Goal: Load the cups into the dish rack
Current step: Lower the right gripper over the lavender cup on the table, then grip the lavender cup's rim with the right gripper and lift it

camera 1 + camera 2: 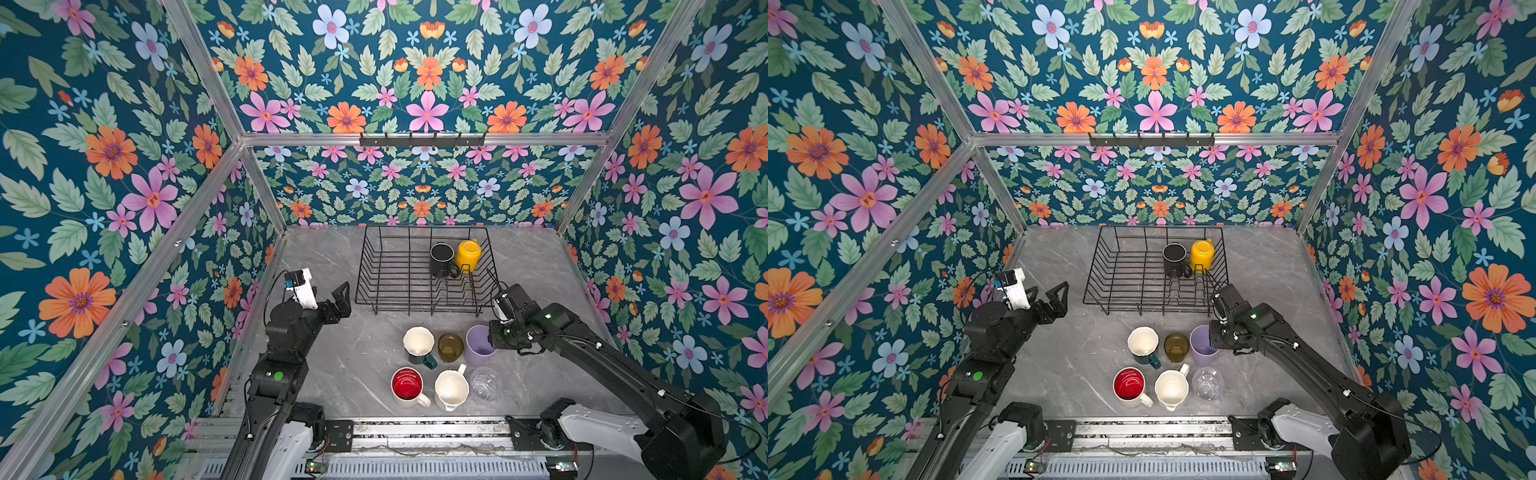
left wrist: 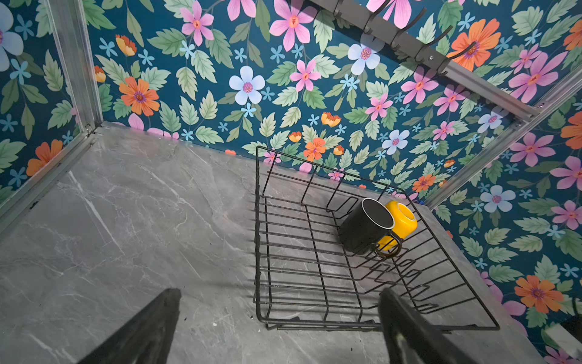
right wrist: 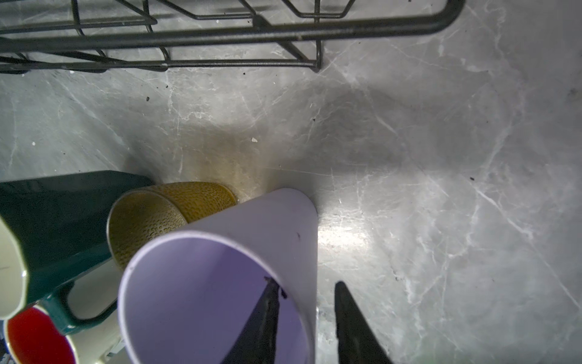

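Observation:
In both top views the dish rack [image 1: 376, 266] [image 1: 1100, 270] stands at the back, with the black mug [image 1: 441, 258] and the yellow mug [image 1: 468, 254] in its right end. In front of it stand the dark green mug [image 1: 419, 341], olive glass [image 1: 450, 347], lilac tumbler [image 1: 478, 349], red-inside mug [image 1: 407, 383], white mug [image 1: 451, 388] and clear glass [image 1: 484, 384]. My right gripper [image 3: 305, 282] straddles the lilac tumbler's [image 3: 220, 283] wall, one finger inside and one outside with a small gap. My left gripper [image 2: 278, 291] hangs open and empty left of the rack.
A narrow black bar with hooks [image 1: 422, 140] hangs on the back wall frame. Flowered walls close in the grey marble tabletop [image 1: 332, 365] on three sides. An aluminium rail [image 1: 428, 430] runs along the front edge.

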